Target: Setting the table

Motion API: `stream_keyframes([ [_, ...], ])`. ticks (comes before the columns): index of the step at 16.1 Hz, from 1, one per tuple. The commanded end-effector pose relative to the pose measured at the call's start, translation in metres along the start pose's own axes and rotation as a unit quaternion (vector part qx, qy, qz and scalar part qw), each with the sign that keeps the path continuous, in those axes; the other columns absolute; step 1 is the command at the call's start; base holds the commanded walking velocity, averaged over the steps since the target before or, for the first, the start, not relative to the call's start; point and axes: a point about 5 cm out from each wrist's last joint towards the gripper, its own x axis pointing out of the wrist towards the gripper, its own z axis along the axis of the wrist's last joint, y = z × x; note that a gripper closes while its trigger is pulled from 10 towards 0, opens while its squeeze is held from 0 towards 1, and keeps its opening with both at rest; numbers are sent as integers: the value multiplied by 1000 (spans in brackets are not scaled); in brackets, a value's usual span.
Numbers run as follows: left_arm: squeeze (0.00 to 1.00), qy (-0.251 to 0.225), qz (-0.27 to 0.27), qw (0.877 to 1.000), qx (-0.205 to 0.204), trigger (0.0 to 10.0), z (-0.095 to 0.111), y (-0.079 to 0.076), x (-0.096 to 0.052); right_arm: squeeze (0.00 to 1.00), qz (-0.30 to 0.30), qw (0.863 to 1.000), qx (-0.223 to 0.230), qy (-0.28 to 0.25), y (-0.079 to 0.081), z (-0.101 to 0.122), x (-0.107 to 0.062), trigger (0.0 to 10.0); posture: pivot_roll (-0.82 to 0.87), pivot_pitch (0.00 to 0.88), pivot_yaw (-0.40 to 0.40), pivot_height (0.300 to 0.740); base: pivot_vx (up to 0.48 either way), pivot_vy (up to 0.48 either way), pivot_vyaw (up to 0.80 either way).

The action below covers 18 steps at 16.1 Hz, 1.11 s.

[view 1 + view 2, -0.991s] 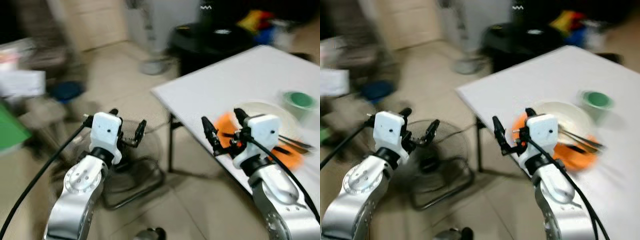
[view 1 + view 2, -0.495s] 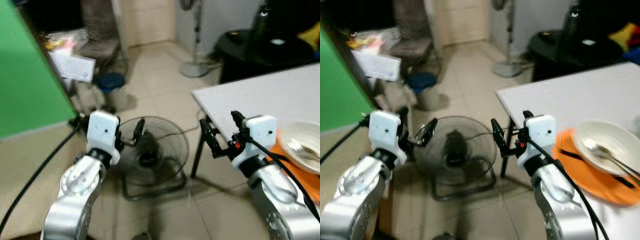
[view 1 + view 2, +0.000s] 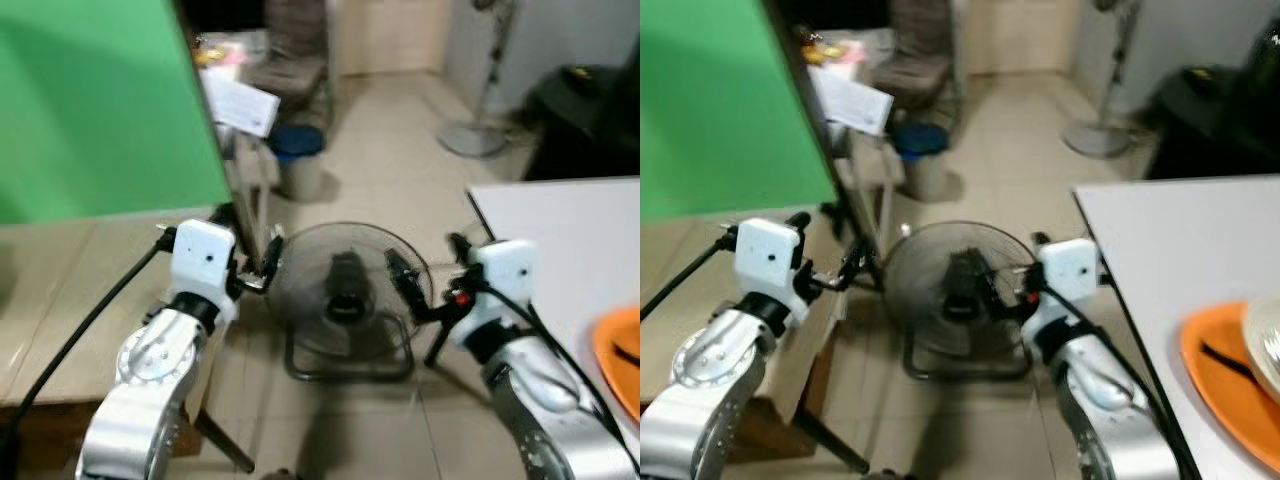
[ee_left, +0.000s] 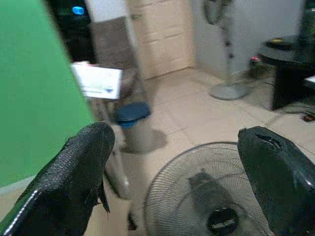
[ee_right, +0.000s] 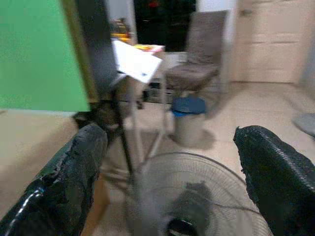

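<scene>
Both arms are held forward at chest height with nothing carried: the left gripper (image 4: pixel 172 162) is spread wide, its two black fingers (image 4: pixel 74 182) well apart, and the right gripper (image 5: pixel 170 172) is likewise spread wide and empty. The things to be laid are seen near the left edge of the white table (image 3: pixel 1180 230), where an orange plate (image 3: pixel 1230 385) lies with a dark utensil across it and the rim of a pale bowl on top at the frame's edge; the plate is well apart from both grippers. A floor fan (image 3: pixel 345 295) lies on the tiles directly ahead, just beside the table's near left corner, and a low wooden bench (image 3: pixel 70 290) with a green board (image 3: pixel 100 100) above it stands to the left. The main risk is judged to be a collision: the fan or its frame could be struck or stepped on, and the table corner could be clipped by the right arm. With the frames blurred, the plate's position could be misjudged.
</scene>
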Motion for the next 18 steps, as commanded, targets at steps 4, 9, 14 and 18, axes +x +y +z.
stream_keyframes([
  [4,0,-4,6,1000,-2,10000,2,1,-2,1000,-8,1000,11,8,-3,-2,-1,10000,106,0,70,740,0,0,800],
  [9,0,-4,6,1000,-5,10000,2,1,-2,1000,-31,999,26,19,-7,-7,-1,10000,109,0,68,740,0,242,160],
  [14,0,-4,3,1000,-4,10000,4,1,-1,1000,-40,998,40,28,-6,-9,-1,10000,108,0,77,740,0,336,0],
  [18,0,-4,1,1000,-3,10000,4,2,-1,1000,-40,998,46,28,-6,-8,0,10000,113,0,71,740,0,336,0],
])
